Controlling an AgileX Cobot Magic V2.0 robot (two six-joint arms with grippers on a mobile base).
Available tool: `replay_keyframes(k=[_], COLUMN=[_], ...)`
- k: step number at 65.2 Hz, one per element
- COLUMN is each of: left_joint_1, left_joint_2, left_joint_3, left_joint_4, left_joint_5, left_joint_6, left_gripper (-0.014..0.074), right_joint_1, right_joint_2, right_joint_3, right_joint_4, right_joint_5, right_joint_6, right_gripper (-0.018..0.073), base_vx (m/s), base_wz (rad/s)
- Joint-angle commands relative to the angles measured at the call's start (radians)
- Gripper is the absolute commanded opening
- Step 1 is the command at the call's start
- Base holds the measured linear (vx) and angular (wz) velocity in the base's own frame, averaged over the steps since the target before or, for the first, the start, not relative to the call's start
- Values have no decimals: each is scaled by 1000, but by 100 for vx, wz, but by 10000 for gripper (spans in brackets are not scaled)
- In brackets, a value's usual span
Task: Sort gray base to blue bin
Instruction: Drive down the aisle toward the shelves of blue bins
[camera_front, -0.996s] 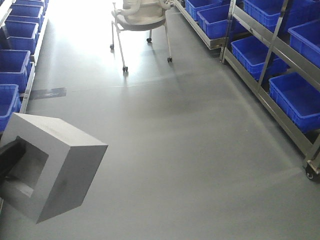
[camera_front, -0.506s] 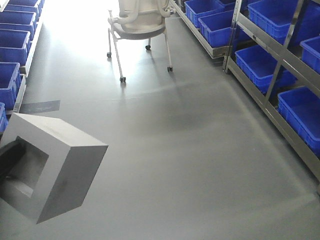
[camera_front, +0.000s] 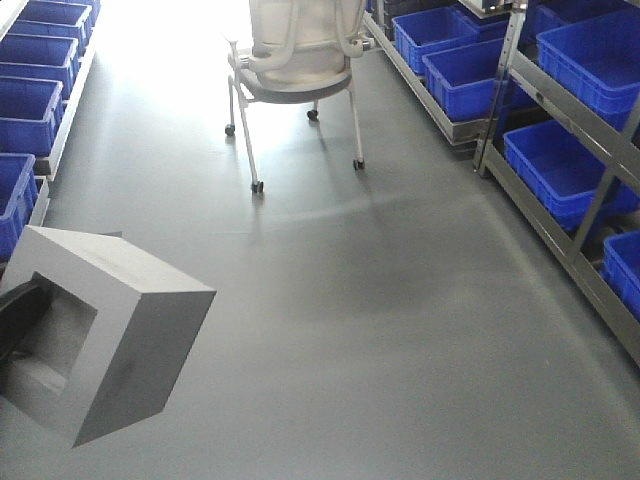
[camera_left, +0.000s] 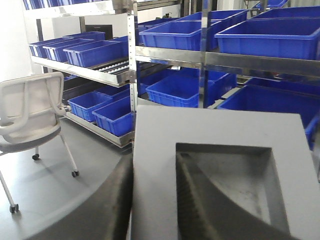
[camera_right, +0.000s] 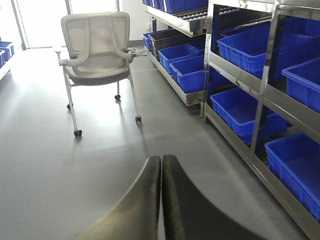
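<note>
The gray base (camera_front: 130, 330) hangs above the floor at the lower left, its square recess facing left. My left gripper (camera_left: 155, 200) is shut on one wall of it, with one dark finger (camera_left: 200, 200) inside the recess and the other outside. In the front view only a dark finger (camera_front: 18, 318) shows in the recess. The gray base (camera_left: 220, 125) fills the lower right of the left wrist view. My right gripper (camera_right: 161, 167) is shut with nothing in it, above bare floor. Blue bins (camera_front: 570, 165) sit on racks on both sides; I cannot tell which one is the task's blue bin.
A white office chair (camera_front: 300, 50) on castors stands in the aisle ahead, also seen as the chair (camera_right: 97, 45). Metal racks (camera_front: 590, 235) with blue bins line the right, more bins (camera_front: 30, 110) the left. Gray floor (camera_front: 380, 330) runs between them.
The front view has advanced along the aisle: chair and right-hand racks have slid down and right in the picture. The gray base stays in the same place in the left gripper.
</note>
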Motion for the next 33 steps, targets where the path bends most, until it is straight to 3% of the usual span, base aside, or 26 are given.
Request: replay_keyframes(k=[1, 33], left_joint_1=[-4, -4], left_joint_2=[1, 1], left_joint_3=[-31, -31], left_joint_4=[-5, -5], left_joint_5=[-106, -106], left_joint_6=[-12, -12], left_gripper=[-6, -6], right_joint_1=[0, 0], right_joint_2=[1, 1], right_joint_3=[0, 0], right_joint_4=[-8, -8], right_joint_5=[-75, -75], right_joint_6=[-9, -9], right_gripper=[-5, -5], base_vx=[42, 39], base_wz=[8, 7])
